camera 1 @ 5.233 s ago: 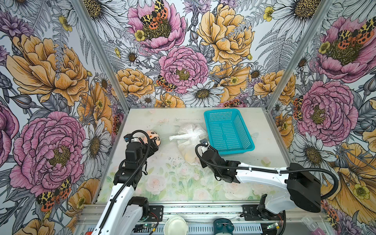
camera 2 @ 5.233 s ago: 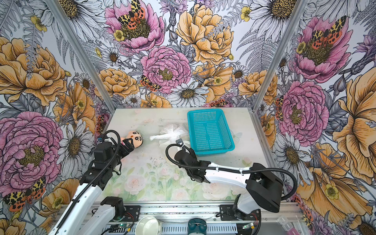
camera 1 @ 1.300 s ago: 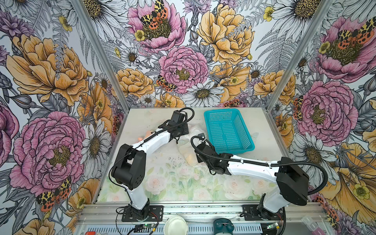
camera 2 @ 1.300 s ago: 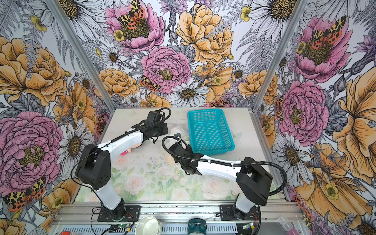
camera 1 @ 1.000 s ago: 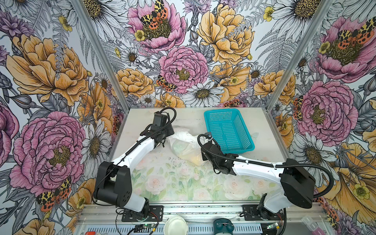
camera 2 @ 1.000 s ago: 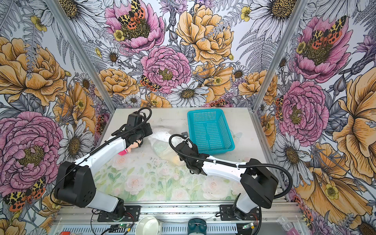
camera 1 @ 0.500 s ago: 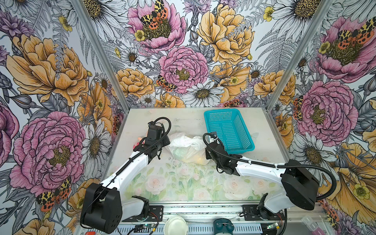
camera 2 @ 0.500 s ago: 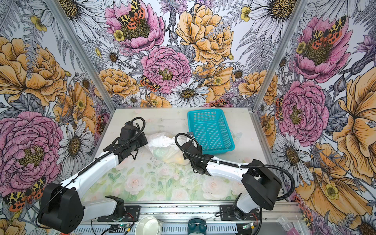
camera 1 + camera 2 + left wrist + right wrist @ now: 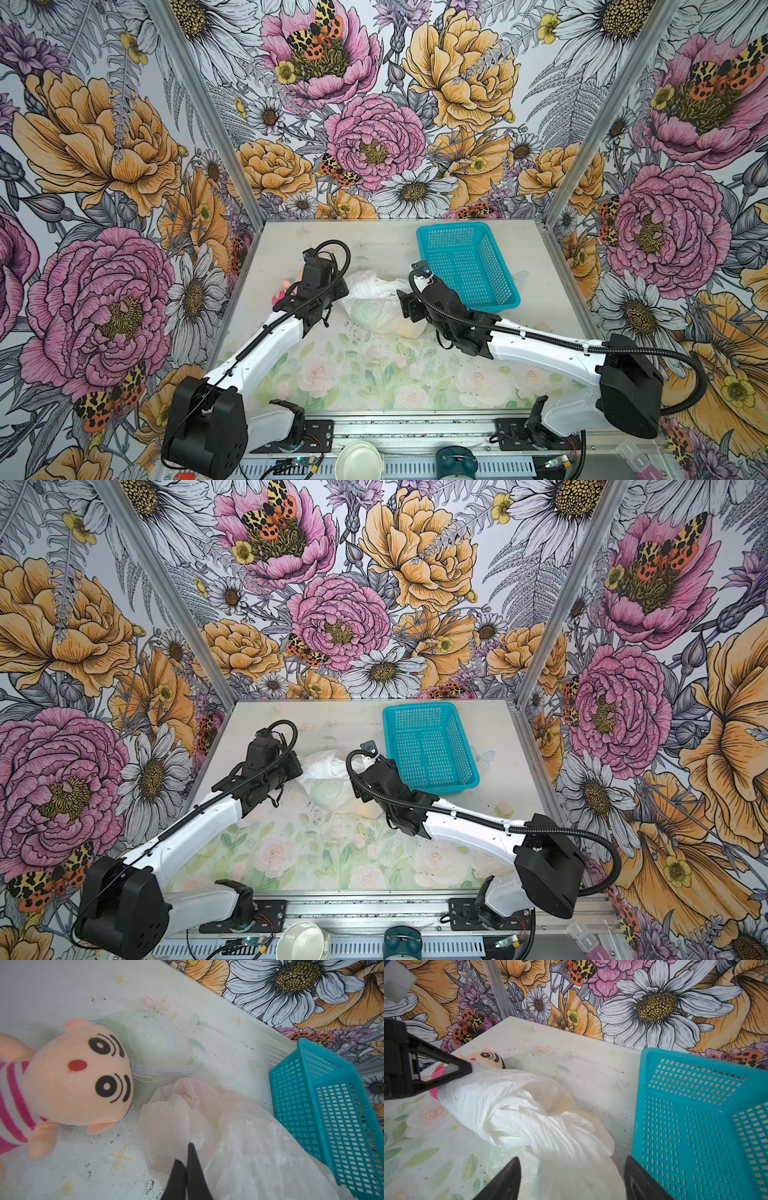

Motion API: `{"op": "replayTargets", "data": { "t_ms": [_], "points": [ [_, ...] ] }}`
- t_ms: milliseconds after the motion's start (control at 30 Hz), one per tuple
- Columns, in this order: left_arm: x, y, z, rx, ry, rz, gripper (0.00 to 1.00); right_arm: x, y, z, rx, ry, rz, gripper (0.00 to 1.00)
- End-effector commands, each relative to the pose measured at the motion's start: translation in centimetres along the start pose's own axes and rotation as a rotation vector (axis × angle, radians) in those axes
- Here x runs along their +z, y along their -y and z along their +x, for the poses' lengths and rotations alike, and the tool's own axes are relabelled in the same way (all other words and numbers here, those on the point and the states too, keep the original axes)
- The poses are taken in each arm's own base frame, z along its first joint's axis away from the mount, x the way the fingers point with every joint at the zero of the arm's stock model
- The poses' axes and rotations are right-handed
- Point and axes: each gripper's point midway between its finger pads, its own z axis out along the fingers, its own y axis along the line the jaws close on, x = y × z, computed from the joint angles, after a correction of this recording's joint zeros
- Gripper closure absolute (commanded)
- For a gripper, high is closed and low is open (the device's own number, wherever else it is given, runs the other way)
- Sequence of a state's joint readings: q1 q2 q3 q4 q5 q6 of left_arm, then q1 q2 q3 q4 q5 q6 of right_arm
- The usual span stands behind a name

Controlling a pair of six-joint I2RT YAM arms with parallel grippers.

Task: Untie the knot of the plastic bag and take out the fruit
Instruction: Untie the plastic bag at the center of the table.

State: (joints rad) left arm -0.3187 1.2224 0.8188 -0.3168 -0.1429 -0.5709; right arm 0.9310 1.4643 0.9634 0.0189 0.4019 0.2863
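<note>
At the left of the table (image 9: 374,374), a pink-striped doll (image 9: 76,1076) is seen lying with its face showing, just beside the bag and judged to be no part of the job. The left claw (image 9: 188,1147) is clenched on a fold of the plastic bag (image 9: 374,307) at its left end, and the film is drawn towards it, presumably so that the bundle is anchored while the tie is worked. The bag is found mid-table, between the two claws. The knot (image 9: 558,1120) is seen as a bunched twist and is judged not yet undone. The fruit (image 9: 409,329) is made out only as green and yellow shapes through the film, so it is taken to be inside. The right claw (image 9: 572,1159) is spread wide and empty over the bag's right end, likely readied for a fresh grip. A teal basket (image 9: 465,266) is set empty at the right, close by, probably to receive the fruit.
</note>
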Motion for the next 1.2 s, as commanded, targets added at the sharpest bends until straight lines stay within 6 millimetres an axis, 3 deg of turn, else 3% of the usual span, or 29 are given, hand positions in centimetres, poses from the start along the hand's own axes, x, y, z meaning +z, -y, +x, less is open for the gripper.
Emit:
{"op": "replayTargets", "data": {
  "t_ms": [0,67,267,367,600,700,767,900,1167],
  "points": [
    [-0.7,0.0,-0.7,0.003,0.042,-0.011,0.91,1.7,-1.0,0.9,-0.052,-0.067,-0.010,0.21],
    [-0.9,-0.1,-0.8,0.011,0.043,-0.023,0.87,2.5,-1.2,1.2,-0.056,-0.086,-0.006,0.27],
    [-2.8,-0.3,-1.3,0.036,0.083,-0.052,0.64,2.9,-0.9,1.4,-0.043,-0.089,0.017,0.85],
    [-4.2,0.4,-1.2,0.058,0.095,-0.026,0.59,2.6,-0.8,1.6,-0.042,-0.080,0.006,0.96],
    [-7.3,3.1,-0.1,0.118,0.104,0.077,0.36,1.4,-0.6,1.7,-0.016,-0.038,-0.018,1.00],
    [-7.5,4.2,1.0,0.092,0.066,0.130,0.31,1.3,-0.6,1.8,-0.013,-0.034,-0.025,1.00],
    [-7.5,4.9,1.7,0.078,0.046,0.151,0.21,1.2,-0.6,1.8,-0.007,-0.031,-0.023,1.00],
    [-7.1,6.5,3.2,0.064,0.020,0.192,0.11,1.1,-0.7,2.0,0.000,-0.026,-0.034,1.00],
    [-5.4,9.5,4.2,0.084,-0.026,0.251,0.18,0.4,-1.8,1.9,-0.010,-0.015,-0.064,1.00]
  ]
}}
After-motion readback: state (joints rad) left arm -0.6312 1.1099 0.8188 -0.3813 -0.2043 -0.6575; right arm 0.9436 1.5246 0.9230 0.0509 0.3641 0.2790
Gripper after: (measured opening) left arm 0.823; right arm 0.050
